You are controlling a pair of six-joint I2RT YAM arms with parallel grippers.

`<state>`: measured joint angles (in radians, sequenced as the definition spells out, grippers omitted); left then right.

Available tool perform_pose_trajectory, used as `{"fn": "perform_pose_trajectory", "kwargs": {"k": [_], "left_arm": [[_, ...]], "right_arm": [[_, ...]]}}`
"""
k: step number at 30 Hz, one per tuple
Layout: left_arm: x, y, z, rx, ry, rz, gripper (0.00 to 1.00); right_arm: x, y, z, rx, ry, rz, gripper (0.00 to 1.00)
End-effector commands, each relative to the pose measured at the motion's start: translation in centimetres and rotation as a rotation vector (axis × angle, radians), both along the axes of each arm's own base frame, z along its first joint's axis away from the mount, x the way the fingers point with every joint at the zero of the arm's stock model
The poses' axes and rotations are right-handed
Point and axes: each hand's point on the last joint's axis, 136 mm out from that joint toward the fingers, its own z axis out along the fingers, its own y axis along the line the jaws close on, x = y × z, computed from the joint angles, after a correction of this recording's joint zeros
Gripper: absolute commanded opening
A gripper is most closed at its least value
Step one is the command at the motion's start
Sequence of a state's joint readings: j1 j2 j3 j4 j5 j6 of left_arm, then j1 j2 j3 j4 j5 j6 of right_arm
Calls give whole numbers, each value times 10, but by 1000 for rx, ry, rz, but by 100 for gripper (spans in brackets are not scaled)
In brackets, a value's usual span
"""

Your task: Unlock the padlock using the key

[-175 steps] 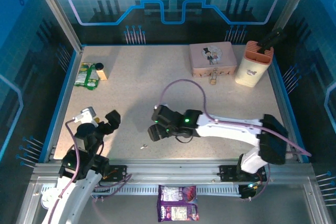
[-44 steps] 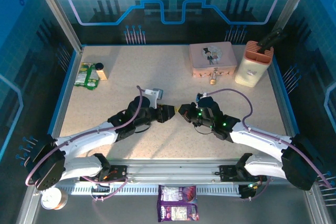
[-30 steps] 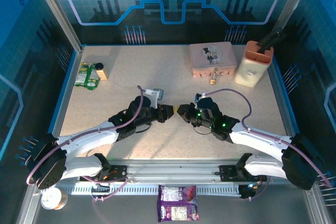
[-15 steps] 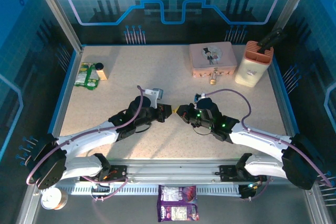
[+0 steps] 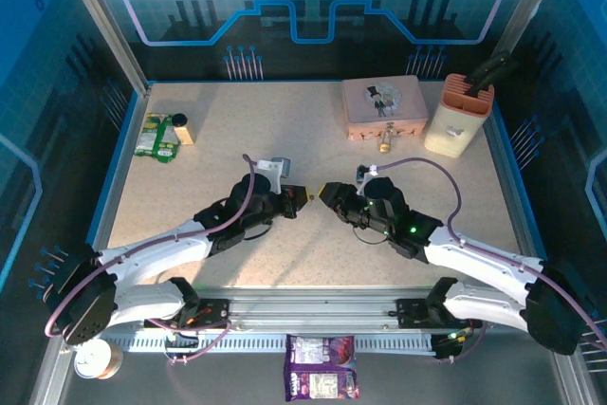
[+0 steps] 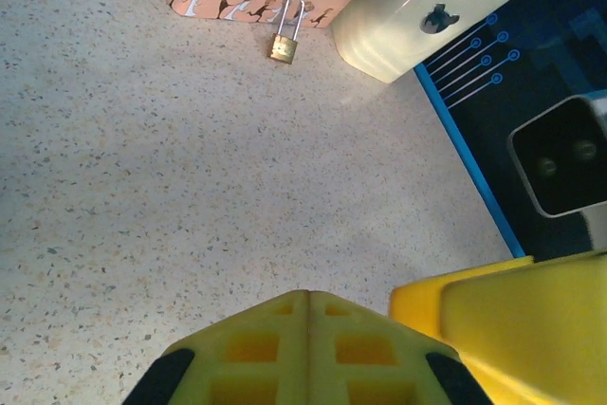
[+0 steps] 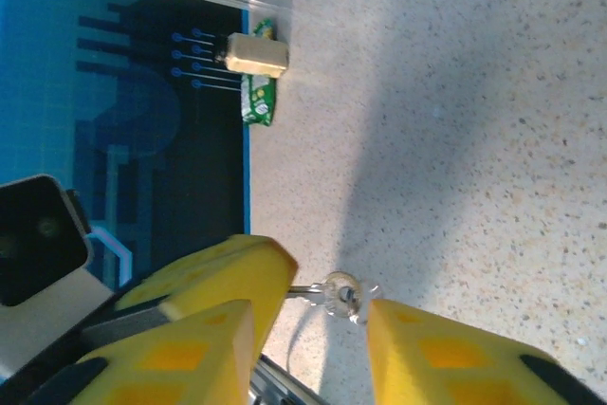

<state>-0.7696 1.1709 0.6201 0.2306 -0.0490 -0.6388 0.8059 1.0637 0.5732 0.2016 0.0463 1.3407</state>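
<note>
Left gripper [image 5: 303, 198] pinches the key [image 7: 337, 293], well inside table [image 5: 237, 130] edges.

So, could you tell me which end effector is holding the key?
The left end effector: it is shut on the key, whose ring end sticks out. The right end effector faces it, open.

Both arms reach forward and inward from their bases, forearms converging. The left pincer [image 5: 298, 199] and the right pincer [image 5: 328, 194] face each other tip to tip, just apart. The left fingers [image 6: 256, 343] are pressed together and clamp the key [image 7: 337, 294] by its shaft. The right fingers [image 7: 455, 353] stand spread, with the key's head just ahead of the gap between them.
</note>
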Motion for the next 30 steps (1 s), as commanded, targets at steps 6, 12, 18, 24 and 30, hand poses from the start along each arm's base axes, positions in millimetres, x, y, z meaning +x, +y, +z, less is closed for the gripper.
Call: {"fn": "perform_pose_trajectory", "kwargs": {"k": [6, 12, 18, 24, 30], "left_arm": [[2, 7, 42, -95, -48, -2, 0], [-7, 3, 63, -171, -63, -48, 0], [-13, -4, 82, -280, -60, -85, 0], [-22, -12, 101, -386, -39, -140, 0], [-26, -15, 109, -414, -41, -163, 0]], "right_arm": [[9, -36, 36, -29, -384, -38, 73], [-6, -43, 75, 102, -606, -33, 87], [-13, -33, 83, 179, -639, 24, 87], [-20, -21, 92, 258, -664, 90, 84], [-18, -10, 84, 231, -619, 137, 76]]}}
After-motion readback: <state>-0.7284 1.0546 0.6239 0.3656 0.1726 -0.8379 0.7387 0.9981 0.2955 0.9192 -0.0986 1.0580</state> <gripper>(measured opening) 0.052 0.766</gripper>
